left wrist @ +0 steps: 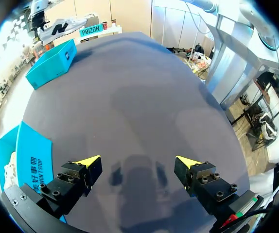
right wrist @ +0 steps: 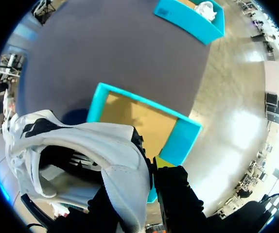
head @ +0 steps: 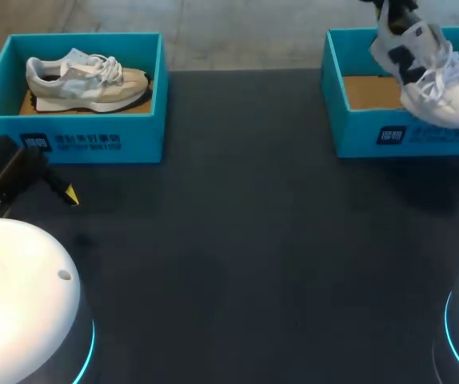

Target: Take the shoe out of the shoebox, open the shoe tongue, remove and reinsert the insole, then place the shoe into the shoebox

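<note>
Dark bench fills the head view. Two teal shoeboxes sit at its far edge, well apart and both open on top: the left shoebox at the far left, the right shoebox at the far right. In the left shoebox we see a beige shoe lying on its sole, toe toward the middle of the bench. We find the white shoe, which has dark side marks, in the air over the right shoebox. Its heel is up and its toe is tilted down toward the box's front wall. The brown floor of that box shows beneath it in the right wrist view. The right fingers are clamped on the white shoe, its heel collar pinched between them. The left fingers hang low over bare bench near the front of the left shoebox, spread wide, holding nothing.
</note>
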You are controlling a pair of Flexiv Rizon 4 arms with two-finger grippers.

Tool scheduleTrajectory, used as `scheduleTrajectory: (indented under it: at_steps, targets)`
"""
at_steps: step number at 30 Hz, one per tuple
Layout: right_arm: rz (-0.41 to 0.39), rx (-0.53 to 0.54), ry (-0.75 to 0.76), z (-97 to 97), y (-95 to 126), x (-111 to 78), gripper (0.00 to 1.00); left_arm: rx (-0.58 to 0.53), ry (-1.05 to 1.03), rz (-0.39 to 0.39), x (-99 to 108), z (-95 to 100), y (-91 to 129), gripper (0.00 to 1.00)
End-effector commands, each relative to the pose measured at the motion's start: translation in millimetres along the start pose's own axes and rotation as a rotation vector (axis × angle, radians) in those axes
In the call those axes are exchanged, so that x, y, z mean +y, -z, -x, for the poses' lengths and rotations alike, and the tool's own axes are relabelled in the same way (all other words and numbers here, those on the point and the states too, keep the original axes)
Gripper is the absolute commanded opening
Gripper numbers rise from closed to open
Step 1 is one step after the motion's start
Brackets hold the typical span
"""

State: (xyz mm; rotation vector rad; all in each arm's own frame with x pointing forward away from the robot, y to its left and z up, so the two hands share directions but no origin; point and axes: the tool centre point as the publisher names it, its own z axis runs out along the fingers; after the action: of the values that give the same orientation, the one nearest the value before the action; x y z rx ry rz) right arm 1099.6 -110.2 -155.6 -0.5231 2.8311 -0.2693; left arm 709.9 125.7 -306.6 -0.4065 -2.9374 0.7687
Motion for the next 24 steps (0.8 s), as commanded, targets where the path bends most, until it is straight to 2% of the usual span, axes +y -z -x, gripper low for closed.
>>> scheduleTrajectory:
  at_steps: [1, 4, 23, 24]
  targets:
    - [0.012, 0.03, -0.007, 14.3, -3.2, -19.2, 0.0, -0.001, 0.0, 0.003, -0.2, -0.9, 0.2, 1.0]
    - [0.013, 0.023, -0.013, 16.0, -2.5, -29.3, 0.0, -0.001, 0.0, 0.003, -0.2, -0.9, 0.2, 1.0]
    - [0.013, 0.023, -0.013, 16.0, -2.5, -29.3, 0.0, -0.001, 0.0, 0.003, -0.2, -0.9, 0.2, 1.0]
    - [0.023, 0.016, -0.017, 19.6, -5.6, -34.1, 0.0, -0.001, 0.0, 0.003, -0.2, -0.9, 0.2, 1.0]
